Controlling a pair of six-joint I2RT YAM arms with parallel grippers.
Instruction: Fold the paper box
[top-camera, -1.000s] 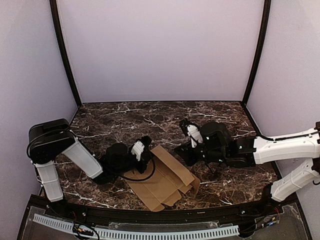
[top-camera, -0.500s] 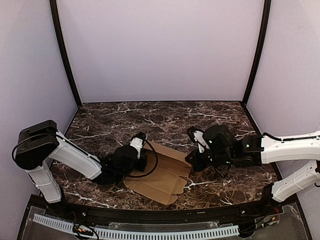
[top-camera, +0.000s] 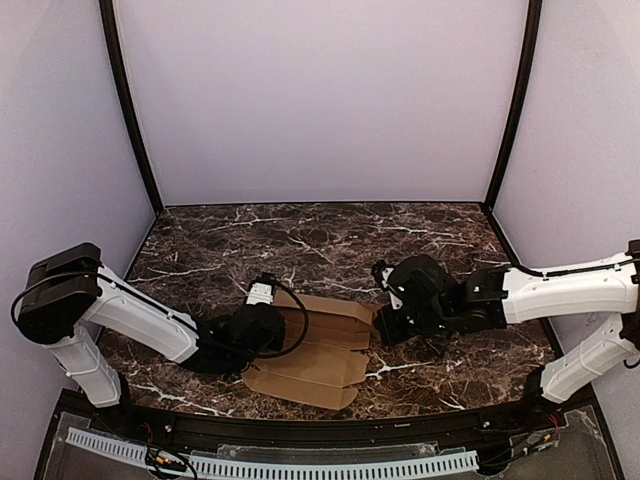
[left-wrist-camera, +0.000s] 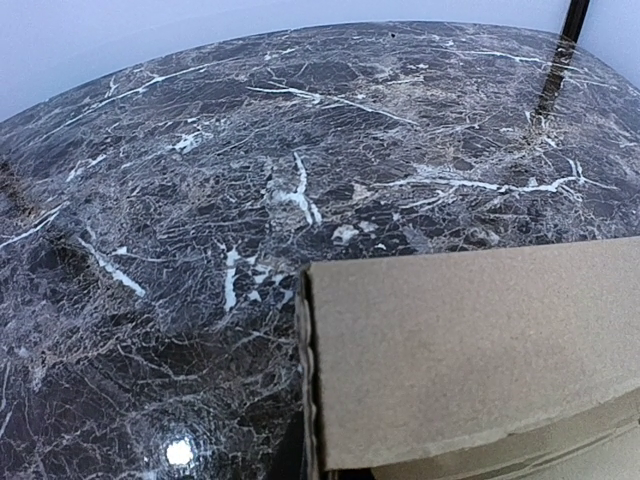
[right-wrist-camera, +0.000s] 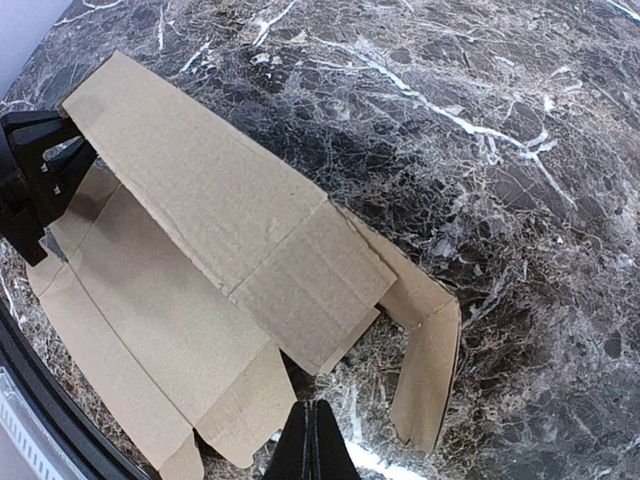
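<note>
Creased brown paper box (top-camera: 320, 352) lies half-folded; right hand (right-wrist-camera: 314, 441) clenched, left hand (right-wrist-camera: 52, 150) unclear.

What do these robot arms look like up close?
The left arm and right arm have white boxy links and bulky black joints. Their ends are black with small white pieces; the right gripper tapers to a slim black point. A black cable loops beside the left arm's end.

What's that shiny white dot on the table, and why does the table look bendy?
Left wrist view: the dot is light glaring off the polished table, and the wide lens bows its far edge. Right wrist view: the paper box looks sharp.
</note>
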